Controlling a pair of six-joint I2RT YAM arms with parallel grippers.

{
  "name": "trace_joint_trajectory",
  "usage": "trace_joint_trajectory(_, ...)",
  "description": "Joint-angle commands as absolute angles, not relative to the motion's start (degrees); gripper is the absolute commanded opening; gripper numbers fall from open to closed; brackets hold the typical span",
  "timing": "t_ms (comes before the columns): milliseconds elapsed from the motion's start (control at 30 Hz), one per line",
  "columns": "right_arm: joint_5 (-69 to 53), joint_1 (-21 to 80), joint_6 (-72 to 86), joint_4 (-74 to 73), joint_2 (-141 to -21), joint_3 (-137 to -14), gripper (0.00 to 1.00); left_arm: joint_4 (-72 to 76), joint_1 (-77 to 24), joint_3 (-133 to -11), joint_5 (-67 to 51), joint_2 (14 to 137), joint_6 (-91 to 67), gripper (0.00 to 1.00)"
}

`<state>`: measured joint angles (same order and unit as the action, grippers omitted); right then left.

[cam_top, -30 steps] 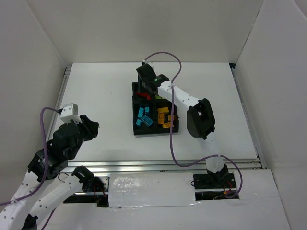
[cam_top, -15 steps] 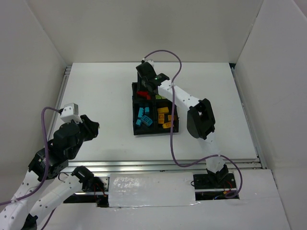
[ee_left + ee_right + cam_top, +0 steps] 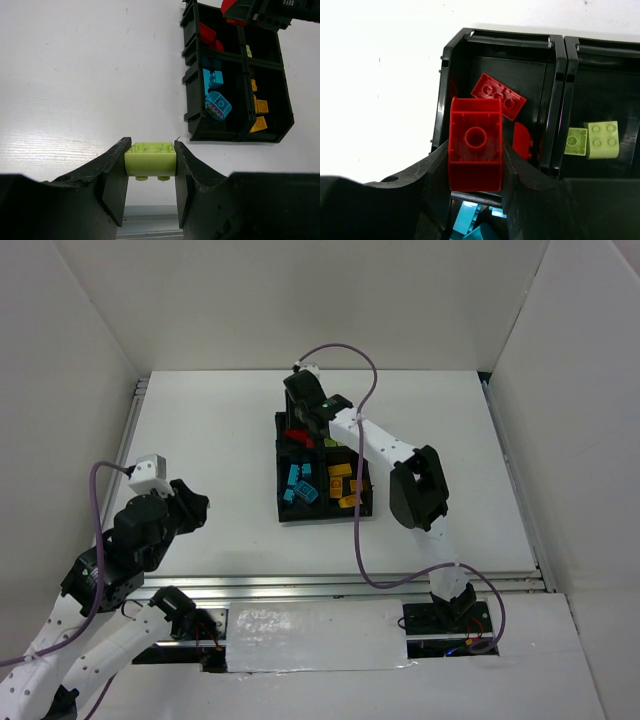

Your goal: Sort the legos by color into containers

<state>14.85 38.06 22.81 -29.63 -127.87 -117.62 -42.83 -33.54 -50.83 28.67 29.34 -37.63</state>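
Right wrist: cyan legos behind jaws.

Tray set near counter centre; bricks lodged in all four compartments; another brick held at 8 o'clock, well apart.

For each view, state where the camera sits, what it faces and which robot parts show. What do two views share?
Top external: above and behind the arms, looking down at the table; left arm and right arm show.
Left wrist: on the left wrist, facing the tray; left gripper holds a lime brick.
Right wrist: on the right wrist, looking into the tray; right gripper holds a red brick.
Shared: both wrist views show the tray.
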Motion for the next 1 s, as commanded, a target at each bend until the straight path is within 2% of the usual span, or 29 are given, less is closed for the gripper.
trace_joint_trajectory(0,16.70,37.71,21.71,-26.46,-127.26,-117.95,0.04,-40.69,-33.75,-50.54,28.04,29.62,-36.39,0.00)
trace_joint_trajectory(33,16.61,37.62,21.80,-26.37,-127.27,-118.12,0.05,-40.69,-33.75,-50.62,28.04,29.71,-36.30,0.00)
trace_joint_trajectory(100,16.52,37.62,21.80,-26.37,-127.88,-118.39,0.21,-40.78,-33.66,-50.63,27.86,29.88,-36.30,0.00)
trace_joint_trajectory(133,16.44,37.62,21.80,-26.45,-128.05,-118.48,0.33,-40.78,-33.66,-50.63,27.77,29.88,-36.30,0.00)
trace_joint_trajectory(167,16.26,37.62,21.80,-26.46,-128.23,-118.65,0.55,-40.61,-33.75,-50.63,27.69,29.97,-36.21,0.00)
trace_joint_trajectory(267,16.00,37.53,21.89,-26.72,-128.76,-119.70,0.91,-40.52,-33.75,-50.63,27.51,29.80,-36.21,0.00)
trace_joint_trajectory(433,15.47,37.53,21.18,-27.16,-126.74,-121.38,1.00,-40.43,-33.66,-50.62,27.16,29.71,-36.04,0.00)
trace_joint_trajectory(567,13.98,37.53,22.41,-27.08,-119.13,-118.93,1.00,-40.08,-33.57,-50.71,26.54,30.06,-36.12,0.00)
trace_joint_trajectory(667,4.87,37.53,20.41,-21.83,-108.34,-104.66,1.00,-38.85,-33.57,-50.80,24.44,29.88,-36.91,0.00)
trace_joint_trajectory(700,-3.78,37.53,19.09,-20.49,-105.15,-101.28,1.00,-38.06,-33.49,-50.63,23.39,29.71,-37.26,0.00)
trace_joint_trajectory(767,-12.35,37.79,16.45,-13.33,-94.91,-92.59,1.00,-35.95,-33.49,-50.89,18.30,30.41,-40.06,0.00)
trace_joint_trajectory(800,-15.87,38.05,16.26,-9.53,-90.92,-82.28,1.00,-35.16,-33.49,-51.58,16.19,30.85,-41.21,0.00)
trace_joint_trajectory(867,-28.60,38.58,16.08,-0.23,-80.66,-68.81,1.00,-31.49,-33.40,-52.38,7.07,32.78,-43.14,0.00)
trace_joint_trajectory(900,-36.83,38.58,15.82,1.82,-77.90,-66.21,1.00,-29.64,-33.40,-52.56,3.99,33.48,-43.59,0.00)
trace_joint_trajectory(967,-40.59,39.20,13.99,4.72,-70.08,-58.76,1.00,-25.51,-33.40,-52.91,-3.32,35.06,-46.30,0.00)
